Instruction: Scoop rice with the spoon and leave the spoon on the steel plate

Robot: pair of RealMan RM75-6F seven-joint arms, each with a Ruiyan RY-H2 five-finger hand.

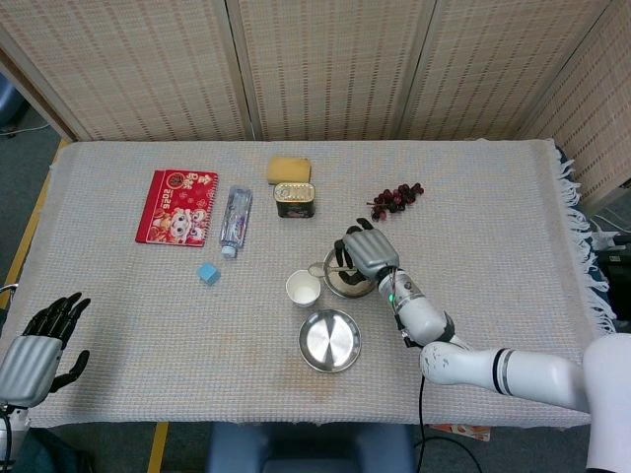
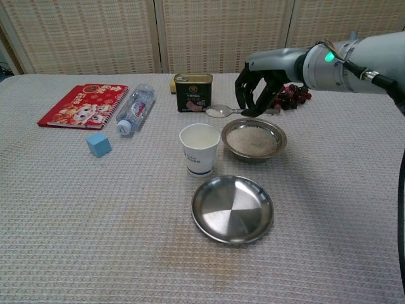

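The right hand (image 2: pixel 256 90) holds the spoon (image 2: pixel 221 111) in the air above the gap between the cup (image 2: pixel 199 148) and the rice bowl (image 2: pixel 254 139). The can (image 2: pixel 193 92) stands just behind it, the grapes (image 2: pixel 292 95) to its right. The plate (image 2: pixel 232 208) lies bare in front of cup and bowl, with open cloth on its other sides.
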